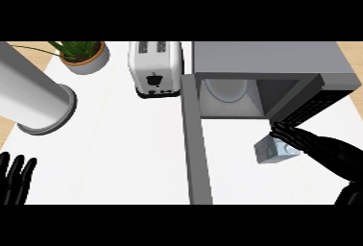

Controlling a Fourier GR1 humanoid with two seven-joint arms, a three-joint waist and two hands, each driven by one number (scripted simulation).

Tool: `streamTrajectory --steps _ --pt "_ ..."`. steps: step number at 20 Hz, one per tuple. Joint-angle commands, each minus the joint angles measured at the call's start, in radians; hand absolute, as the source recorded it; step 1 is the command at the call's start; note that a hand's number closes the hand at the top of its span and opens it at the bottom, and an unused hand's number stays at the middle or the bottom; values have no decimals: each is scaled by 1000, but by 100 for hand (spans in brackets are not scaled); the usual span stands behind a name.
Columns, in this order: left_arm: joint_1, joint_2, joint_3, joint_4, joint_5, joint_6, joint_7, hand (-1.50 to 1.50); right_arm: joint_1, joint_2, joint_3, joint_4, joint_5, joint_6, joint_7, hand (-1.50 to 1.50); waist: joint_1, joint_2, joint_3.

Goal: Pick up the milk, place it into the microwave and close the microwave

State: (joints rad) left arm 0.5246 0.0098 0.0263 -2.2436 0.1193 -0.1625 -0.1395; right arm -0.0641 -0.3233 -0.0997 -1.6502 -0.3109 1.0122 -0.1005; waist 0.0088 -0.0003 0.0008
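A small pale milk carton [272, 149] lies on the white counter in front of the open microwave [269, 72], whose grey door [196, 144] swings out toward me. The cavity shows a round glass turntable [227, 90]. My right hand [322, 153] reaches in from the lower right, fingers straight and held over the carton's top and far edge, not curled round it. At the lower left edge my left hand [16, 178] rests open with fingers up.
A white toaster [154, 68] stands left of the microwave. A potted plant [83, 55] sits at the back left, and a large white cylinder [32, 98] leans across the left side. Bare counter [120, 149] lies between the door and the left hand.
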Motion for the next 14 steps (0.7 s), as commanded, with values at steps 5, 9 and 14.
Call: streamTrajectory --steps 5,9,14 --pt "-40 15 49 -12 47 3 38 -150 -93 57 -4 176 321 36 -301 -150 3 4 1" --pt "54 8 14 -54 14 -34 4 -150 -151 -3 -9 285 375 -20 -404 -150 12 3 1" --pt "53 -2 1 -21 21 -40 -30 -150 -153 -61 62 391 450 -75 -538 -150 17 5 2"
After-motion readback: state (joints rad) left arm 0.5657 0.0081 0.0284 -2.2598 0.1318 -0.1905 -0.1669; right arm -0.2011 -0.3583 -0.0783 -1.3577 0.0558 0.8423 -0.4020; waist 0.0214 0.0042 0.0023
